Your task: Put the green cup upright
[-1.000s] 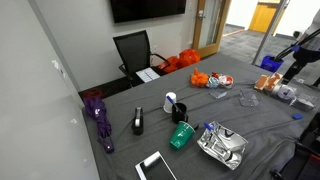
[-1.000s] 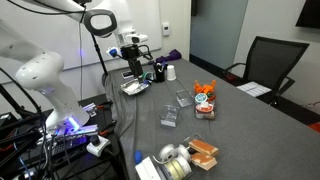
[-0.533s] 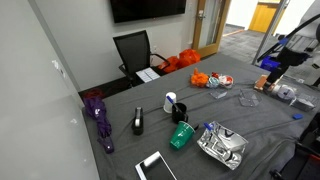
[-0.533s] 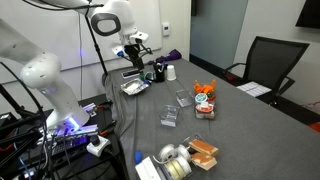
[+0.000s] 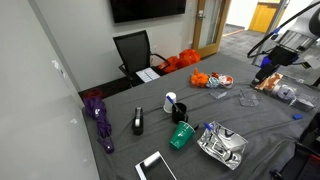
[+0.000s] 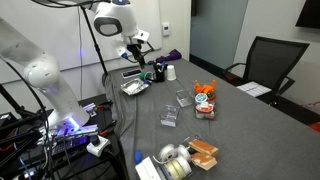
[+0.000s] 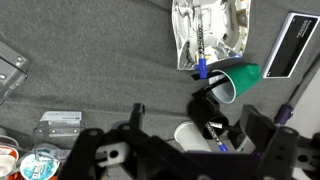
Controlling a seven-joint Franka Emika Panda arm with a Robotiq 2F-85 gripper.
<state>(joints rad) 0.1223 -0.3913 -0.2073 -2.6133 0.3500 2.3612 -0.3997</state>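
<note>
Arm (image 6: 112, 10) moved level; gripper (image 6: 140, 47) prob. open.

My arm (image 6: 40, 72) is built of rounded, glossy white segments, with a dark ring at the joint near my wrist. Thin black cable (image 5: 283, 18) loops off my upper links. My end effector (image 7: 190, 130) is matte black, blocky and angular.

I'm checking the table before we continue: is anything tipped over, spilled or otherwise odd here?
Yes. The green cup lies on its side next to the foil bag; the wrist view shows its mouth facing sideways. The white mug nearby stands upside down. No spill is visible.
</note>
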